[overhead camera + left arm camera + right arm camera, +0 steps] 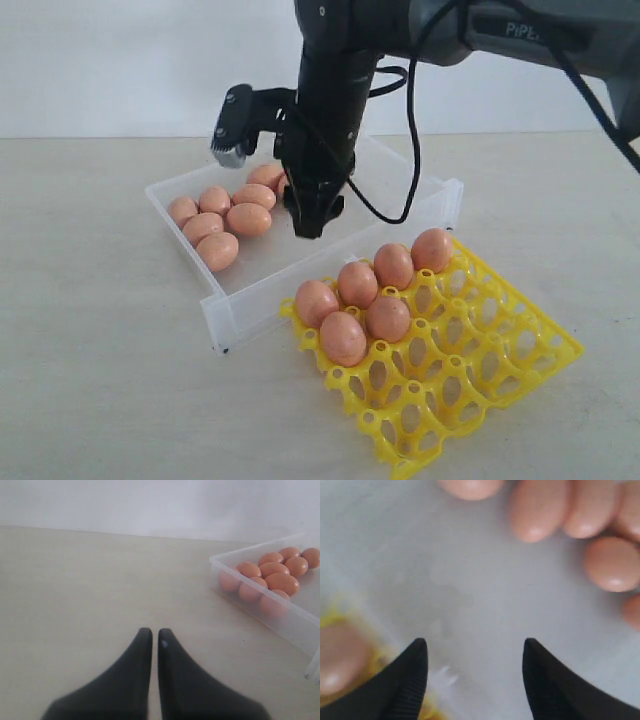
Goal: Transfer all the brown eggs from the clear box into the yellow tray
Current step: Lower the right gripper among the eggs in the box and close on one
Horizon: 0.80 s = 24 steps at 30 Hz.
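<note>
- Right fingers point(311, 216): pointing down over the clear box point(226, 320), above its bare floor. They are part open with nothing between them (the right wrist view shows only box floor in the gap).
- Left fingers point(143, 670): pressed together, gripping nothing. They sit over the bare desk point(75, 605), outside the box's wall (not seen in the exterior view).
- Brown eggs point(226, 216) in the box: at least seven, huddled touching one another at the far-left end, below and to the side of the right fingers. One is partly hidden behind the arm.
- Yellow tray point(492, 372): on the desk, just beside the box's near-right wall (whether the two touch I cannot tell).
- Brown eggs in the tray: six, each seated in a cup at the end nearest the box. Four are in the row along the box wall and two in the next row.
</note>
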Each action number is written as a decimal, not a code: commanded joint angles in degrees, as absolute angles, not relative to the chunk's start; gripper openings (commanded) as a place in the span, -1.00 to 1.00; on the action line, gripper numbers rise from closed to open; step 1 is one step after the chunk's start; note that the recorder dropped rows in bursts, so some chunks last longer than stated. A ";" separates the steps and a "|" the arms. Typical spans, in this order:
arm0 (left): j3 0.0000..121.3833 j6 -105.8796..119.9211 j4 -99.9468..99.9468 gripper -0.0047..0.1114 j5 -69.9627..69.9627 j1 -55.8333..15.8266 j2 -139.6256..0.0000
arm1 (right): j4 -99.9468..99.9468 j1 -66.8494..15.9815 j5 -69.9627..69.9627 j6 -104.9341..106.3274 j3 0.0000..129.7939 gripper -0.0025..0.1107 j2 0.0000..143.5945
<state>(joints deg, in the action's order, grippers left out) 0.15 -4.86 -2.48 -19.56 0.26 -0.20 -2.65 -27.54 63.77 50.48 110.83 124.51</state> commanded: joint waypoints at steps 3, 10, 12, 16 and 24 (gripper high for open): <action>0.00 -4.93 -2.34 -0.85 -19.33 0.43 0.00 | -17.36 -19.26 40.49 40.63 110.76 -0.07 127.74; 0.00 -4.93 -2.34 -0.85 -19.33 0.43 0.00 | -28.28 -11.59 49.86 53.74 114.69 -0.08 134.57; 0.00 -4.93 -2.34 -0.85 -19.33 0.43 0.00 | -28.28 -11.06 53.16 57.17 117.26 -0.08 136.20; 0.00 -4.93 -2.34 -0.85 -19.33 0.43 0.00 | -30.51 -11.33 52.09 60.11 121.72 -0.08 138.60; 0.00 -4.93 -2.34 -0.85 -19.33 0.43 0.00 | -32.77 -16.13 53.44 67.05 124.95 -0.08 139.85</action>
<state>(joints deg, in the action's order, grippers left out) 0.15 -4.86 -2.48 -19.56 0.26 -0.20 -32.07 -14.39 53.61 63.84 124.43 139.81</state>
